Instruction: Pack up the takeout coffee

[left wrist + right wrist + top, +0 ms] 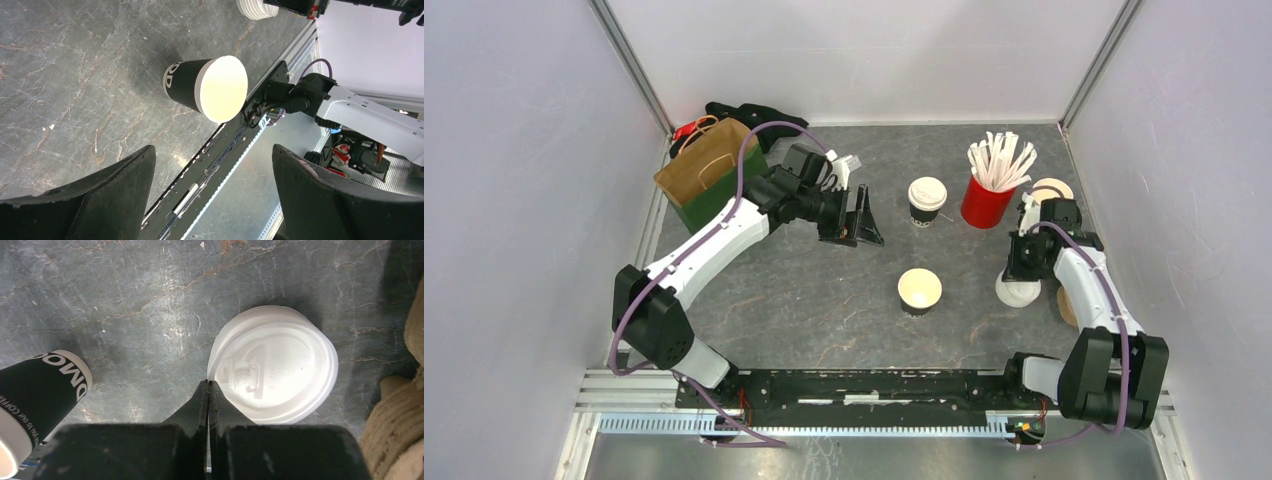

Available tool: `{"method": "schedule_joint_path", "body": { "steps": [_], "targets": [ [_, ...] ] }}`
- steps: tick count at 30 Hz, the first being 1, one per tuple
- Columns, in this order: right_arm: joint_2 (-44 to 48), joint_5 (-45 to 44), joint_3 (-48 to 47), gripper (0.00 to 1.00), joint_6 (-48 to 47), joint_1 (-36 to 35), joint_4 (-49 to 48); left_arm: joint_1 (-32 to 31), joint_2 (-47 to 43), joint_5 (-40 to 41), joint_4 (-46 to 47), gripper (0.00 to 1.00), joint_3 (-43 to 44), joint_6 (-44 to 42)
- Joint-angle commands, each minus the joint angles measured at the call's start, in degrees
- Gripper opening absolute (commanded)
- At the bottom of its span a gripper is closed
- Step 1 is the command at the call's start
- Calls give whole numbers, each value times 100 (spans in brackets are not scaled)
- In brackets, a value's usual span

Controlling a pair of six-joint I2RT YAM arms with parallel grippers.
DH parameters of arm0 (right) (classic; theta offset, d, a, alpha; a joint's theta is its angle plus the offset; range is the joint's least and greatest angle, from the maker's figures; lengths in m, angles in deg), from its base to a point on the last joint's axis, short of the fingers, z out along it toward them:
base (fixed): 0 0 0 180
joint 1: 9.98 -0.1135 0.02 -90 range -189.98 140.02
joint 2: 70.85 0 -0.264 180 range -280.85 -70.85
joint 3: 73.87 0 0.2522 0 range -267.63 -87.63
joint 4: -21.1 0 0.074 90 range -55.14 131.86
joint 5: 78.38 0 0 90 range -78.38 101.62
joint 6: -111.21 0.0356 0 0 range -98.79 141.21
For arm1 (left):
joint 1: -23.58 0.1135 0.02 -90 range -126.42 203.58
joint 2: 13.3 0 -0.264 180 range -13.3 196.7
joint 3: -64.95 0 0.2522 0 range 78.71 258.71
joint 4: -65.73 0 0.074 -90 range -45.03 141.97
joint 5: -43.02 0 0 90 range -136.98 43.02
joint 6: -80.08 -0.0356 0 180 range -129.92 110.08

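One dark paper cup with a white lid (926, 198) stands at the middle back of the table. A second dark cup (919, 291) stands lidless nearer the front, its cream inside showing; it also shows in the left wrist view (186, 85) and the right wrist view (42, 390). My left gripper (860, 216) (212, 150) is open and empty, raised behind and to the left of the lidless cup. My right gripper (1017, 274) (208, 383) is shut, its tips touching the left rim of a white lid (280, 367) that tops a small stack of lids (1018, 291).
A brown and green paper bag (707, 168) lies at the back left, with black cloth (749, 112) behind it. A red cup of white sticks (987, 198) stands right of the lidded cup. A cream round cup top (1052, 187) and a brown pulp tray (400, 410) are beside the right arm.
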Motion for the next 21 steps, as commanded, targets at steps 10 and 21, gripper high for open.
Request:
{"method": "schedule_joint_path", "body": {
  "steps": [10, 21],
  "targets": [
    [586, -78, -831, 0, 295, -7, 294, -5, 204, 31, 38, 92, 554, 62],
    [792, 2944, -1198, 0, 1048, -495, -952, 0, 333, -285, 453, 92, 1112, 617]
  ]
}}
